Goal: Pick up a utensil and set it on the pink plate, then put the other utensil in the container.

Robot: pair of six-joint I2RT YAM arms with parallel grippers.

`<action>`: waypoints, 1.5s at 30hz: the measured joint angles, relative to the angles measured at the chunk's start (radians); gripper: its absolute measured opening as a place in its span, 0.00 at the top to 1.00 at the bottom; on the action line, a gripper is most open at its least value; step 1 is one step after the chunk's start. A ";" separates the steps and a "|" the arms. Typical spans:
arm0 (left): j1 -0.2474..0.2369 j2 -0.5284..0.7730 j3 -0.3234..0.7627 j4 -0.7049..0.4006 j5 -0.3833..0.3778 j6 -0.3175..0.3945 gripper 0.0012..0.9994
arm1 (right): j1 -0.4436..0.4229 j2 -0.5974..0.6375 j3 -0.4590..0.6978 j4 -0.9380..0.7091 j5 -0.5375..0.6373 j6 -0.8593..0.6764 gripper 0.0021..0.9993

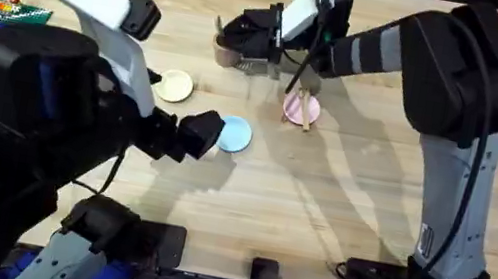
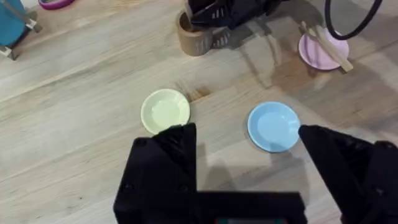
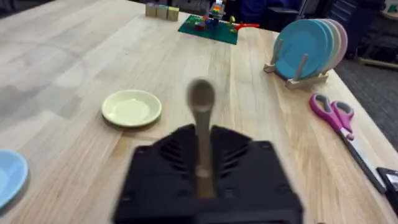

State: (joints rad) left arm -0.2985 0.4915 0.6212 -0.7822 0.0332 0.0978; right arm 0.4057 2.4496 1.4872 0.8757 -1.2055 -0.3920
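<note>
The right arm rises from its base at the near right and reaches far across to the left, its tool (image 1: 245, 43) low over the far middle of the worktop, fingers closed on something wooden. The left arm stands close under the overhead camera at the near left, its tool (image 1: 201, 135) spread wide, hovering

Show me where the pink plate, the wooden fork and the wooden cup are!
pink plate (image 2: 315, 55): left wrist view, bare pink surface beside the fork.
wooden fork (image 2: 329, 50): left wrist view, middle of its handle.
wooden cup (image 2: 186, 42): left wrist view, its outer wall.
</note>
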 joint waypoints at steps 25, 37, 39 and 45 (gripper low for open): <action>0.000 0.000 0.000 0.000 0.000 0.000 0.01 | 0.004 -0.008 0.000 0.050 0.000 0.247 0.00; 0.000 0.000 0.000 0.000 0.000 0.000 0.01 | -0.007 -0.306 -0.002 -0.444 0.112 0.249 0.00; 0.000 0.000 0.000 0.000 0.000 0.000 0.01 | -0.014 -0.351 -0.002 -0.541 0.169 0.249 0.00; 0.000 0.000 0.000 0.000 0.000 0.000 0.01 | -0.037 -0.454 -0.002 -0.843 0.310 0.224 0.00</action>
State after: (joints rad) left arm -0.2985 0.4915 0.6212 -0.7822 0.0334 0.0978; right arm 0.3686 1.9961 1.4849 0.0332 -0.8957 -0.1682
